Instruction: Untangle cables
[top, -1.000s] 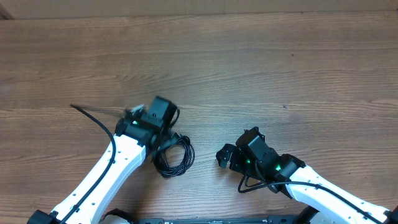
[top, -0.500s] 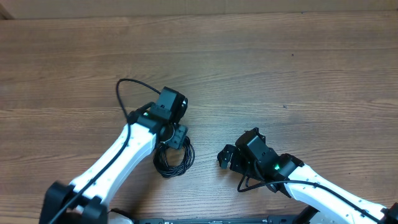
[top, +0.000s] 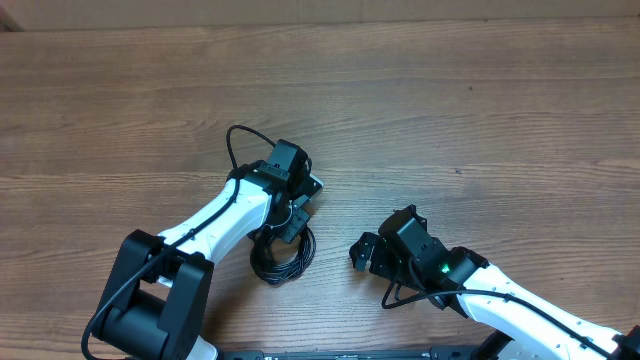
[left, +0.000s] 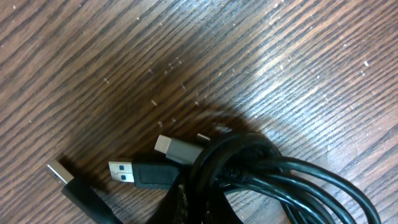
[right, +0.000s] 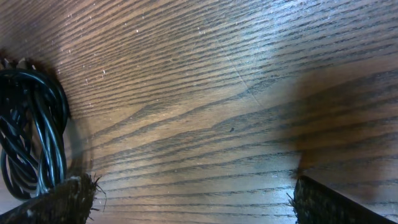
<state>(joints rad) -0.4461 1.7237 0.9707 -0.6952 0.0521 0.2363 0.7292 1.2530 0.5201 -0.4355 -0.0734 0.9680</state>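
my left tool (top: 290, 214) sat over cables (top: 281, 260), grip: I couldn't tell | my right tool (right: 186, 198) gaped, empty | best bet was pinching one plug (left: 142, 175), dragging slow, right pinning rest

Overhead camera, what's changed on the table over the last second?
The left arm swung to the right, carrying the left hand rightward and a little farther back, so it now sits over the far edge of the coiled cables. Nothing was visibly picked up or let go. The cables kept their place and shape, and the right hand stayed where it was, open.
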